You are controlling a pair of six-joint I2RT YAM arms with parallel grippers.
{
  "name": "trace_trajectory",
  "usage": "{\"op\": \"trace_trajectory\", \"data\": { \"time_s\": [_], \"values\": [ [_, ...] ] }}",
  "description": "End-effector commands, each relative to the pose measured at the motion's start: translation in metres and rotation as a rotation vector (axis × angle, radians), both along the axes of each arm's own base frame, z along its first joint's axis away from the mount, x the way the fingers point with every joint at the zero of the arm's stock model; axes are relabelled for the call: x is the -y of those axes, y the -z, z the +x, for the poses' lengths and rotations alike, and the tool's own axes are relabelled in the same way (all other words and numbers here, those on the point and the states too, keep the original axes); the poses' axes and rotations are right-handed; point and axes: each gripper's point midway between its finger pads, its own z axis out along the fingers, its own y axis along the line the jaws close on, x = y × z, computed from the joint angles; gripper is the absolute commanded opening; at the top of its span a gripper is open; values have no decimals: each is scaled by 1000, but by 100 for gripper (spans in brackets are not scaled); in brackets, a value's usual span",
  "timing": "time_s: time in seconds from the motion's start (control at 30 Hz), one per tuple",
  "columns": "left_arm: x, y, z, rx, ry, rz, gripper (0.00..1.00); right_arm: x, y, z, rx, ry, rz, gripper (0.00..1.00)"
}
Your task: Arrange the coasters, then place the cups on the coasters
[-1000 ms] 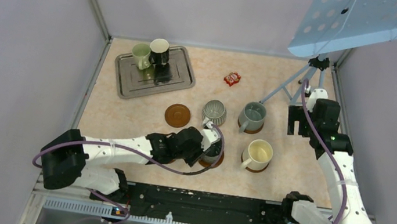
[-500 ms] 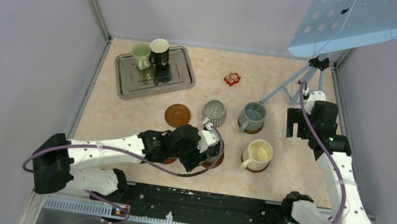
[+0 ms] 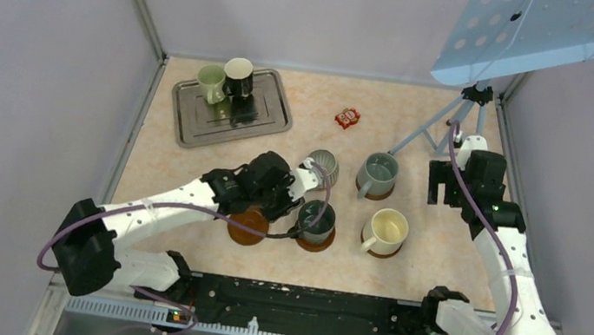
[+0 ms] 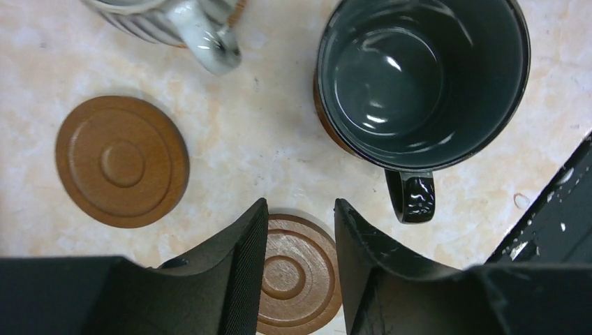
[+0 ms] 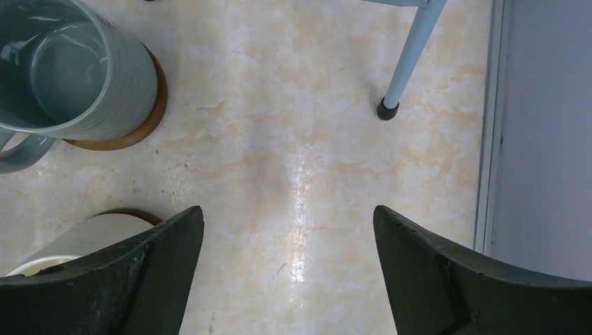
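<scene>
Where the table (image 3: pixel 422 124) nears the back wall, we see the metal tray (image 3: pixel 190 122) bearing the pale green cup (image 3: pixel 211 81) and the black cup (image 3: pixel 239 76). Our right gripper (image 5: pixel 287 223) gapes wide over bare tabletop, gripping nothing. Our left gripper (image 4: pixel 300 216) is narrowly parted (empty, as far as we can tell) beside the dark grey-green cup (image 4: pixel 419 77), which sits on its coaster (image 3: pixel 314 247). It hangs above a bare coaster (image 4: pixel 297 276), with a second bare coaster (image 4: pixel 122 160) near
</scene>
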Motion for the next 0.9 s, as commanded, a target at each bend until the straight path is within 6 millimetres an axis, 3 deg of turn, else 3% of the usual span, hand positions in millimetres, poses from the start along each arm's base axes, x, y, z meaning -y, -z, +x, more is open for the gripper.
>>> {"op": "trace_trajectory", "data": {
  "time_s": [0.0,0.1,0.37,0.57,0.7,0.87],
  "values": [
    [10,3,-9,-39,101,8,45,-1,-9,8,52,5,20,90],
    [8,15,-11,-69,91,30,46,-1,-9,8,53,9,18,90],
    [17,25,-32,-116,167,21,56,0,-6,6,48,12,16,90],
    [16,27,-33,-120,167,28,57,0,-6,7,47,15,19,90],
    [3,20,-15,-96,63,44,57,-1,-6,9,43,13,20,90],
    [-20,-18,18,-9,-17,-35,53,0,-7,12,48,8,13,90]
  ]
}}
